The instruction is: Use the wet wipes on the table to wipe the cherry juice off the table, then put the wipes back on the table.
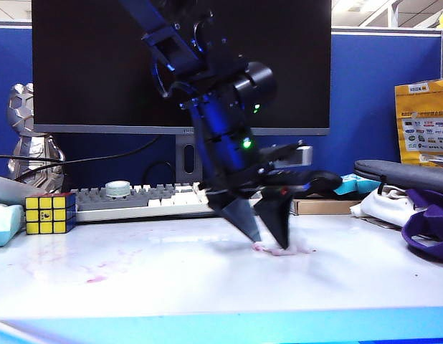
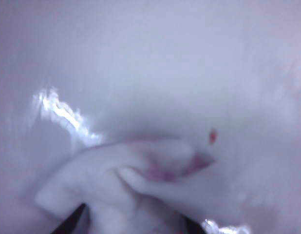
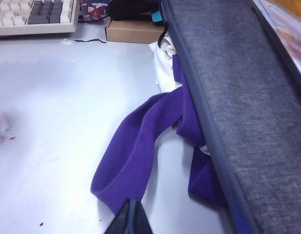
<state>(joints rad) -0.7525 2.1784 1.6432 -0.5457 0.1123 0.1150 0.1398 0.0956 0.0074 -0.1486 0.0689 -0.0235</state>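
The left gripper [image 1: 266,235] is seen pointing down at the middle of the table [image 1: 207,287], its jaws about half open. The wet wipe [image 1: 282,250] lies crumpled on the table right at the fingertips, a bit right of centre in the exterior view. No grip on it is visible; whether a fingertip touches the tissue cannot be told. In the left wrist view the wipe [image 2: 141,180] fills the lower part of the picture, blurred, with a pink-stained fold in it, and a small red spot [image 2: 212,136] is seen on the table just beside it.

The right gripper [image 3: 129,220] is held away on the right side, jaws closed with nothing between them, above the purple strap [image 3: 136,151] of a bag lying next to a grey case [image 3: 238,97]. It takes no part at this moment.

Progress, as judged: the pink stain on the wipe suggests that some juice was picked up. Pink juice smears [image 1: 85,269] are visible on the left part of the table, near the puzzle cube [image 1: 49,213], well apart from the wipe. Tiny red specks are also seen on the table in the right wrist view. So the table is not clean.

Left to be done, as judged: the wipe is to be gripped, dragged over the left smears and the small spots, then laid down on the table and released.
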